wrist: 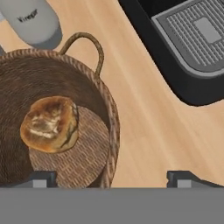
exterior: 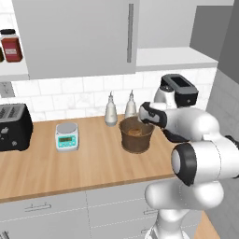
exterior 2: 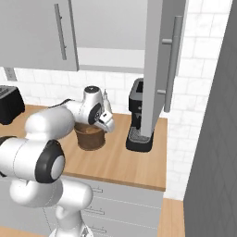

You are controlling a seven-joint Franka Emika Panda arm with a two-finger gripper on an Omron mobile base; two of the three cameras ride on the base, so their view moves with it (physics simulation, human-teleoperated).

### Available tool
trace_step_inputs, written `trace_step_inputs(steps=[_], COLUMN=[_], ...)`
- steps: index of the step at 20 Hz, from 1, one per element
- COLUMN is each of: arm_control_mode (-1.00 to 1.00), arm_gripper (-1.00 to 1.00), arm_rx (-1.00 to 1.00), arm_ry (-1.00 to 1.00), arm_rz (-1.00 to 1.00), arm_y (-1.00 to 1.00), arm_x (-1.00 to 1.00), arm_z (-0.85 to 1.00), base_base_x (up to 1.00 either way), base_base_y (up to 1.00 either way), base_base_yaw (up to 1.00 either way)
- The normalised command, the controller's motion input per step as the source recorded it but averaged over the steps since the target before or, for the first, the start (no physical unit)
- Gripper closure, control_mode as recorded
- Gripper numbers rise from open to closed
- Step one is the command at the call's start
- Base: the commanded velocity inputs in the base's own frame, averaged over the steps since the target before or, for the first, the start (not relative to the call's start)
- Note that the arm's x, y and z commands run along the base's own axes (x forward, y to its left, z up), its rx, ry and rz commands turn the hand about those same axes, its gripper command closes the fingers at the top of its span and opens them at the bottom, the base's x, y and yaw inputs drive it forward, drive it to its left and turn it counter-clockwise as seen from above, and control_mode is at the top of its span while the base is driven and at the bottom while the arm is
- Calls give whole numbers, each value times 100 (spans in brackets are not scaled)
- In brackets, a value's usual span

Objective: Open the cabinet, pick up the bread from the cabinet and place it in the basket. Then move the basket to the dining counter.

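The round dark woven basket (exterior: 136,136) (exterior 2: 90,137) stands on the wooden counter by the tiled wall. The golden-brown bread (wrist: 50,124) (exterior: 135,131) lies on its bottom, left of centre in the hand view. My gripper (wrist: 113,178) (exterior 2: 109,123) (exterior: 143,115) hovers open over the basket's right rim (wrist: 112,118), one fingertip over the basket and the other over bare counter, holding nothing. The thin hoop handle (wrist: 89,43) sticks up and out on the far side. The cabinet's right door (exterior 2: 157,69) is swung open onto a pale shelf (exterior 2: 111,58); its left door (exterior: 79,37) is shut. The dining counter is out of view.
A black coffee machine (exterior: 179,91) (exterior 2: 139,125) (wrist: 188,52) stands right of the basket, under the open door. Two vinegar bottles (exterior: 110,112) (wrist: 35,22) stand behind it. A small scale (exterior: 66,136) and a black toaster (exterior: 14,126) sit to the left.
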Motion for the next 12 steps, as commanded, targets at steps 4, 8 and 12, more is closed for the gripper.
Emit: trace_step_inputs(steps=[4,8,12], arm_control_mode=[-100,-100,-100], arm_gripper=[-100,-100,-100], arm_rx=[0,0,0], arm_ry=[0,1,4], arm_rz=[0,0,0], arm_y=[10,13,2], arm_x=[17,21,4], arm_z=[-36,-35,-37], base_base_x=[0,0,0], base_base_y=[0,0,0], base_base_yaw=[0,0,0])
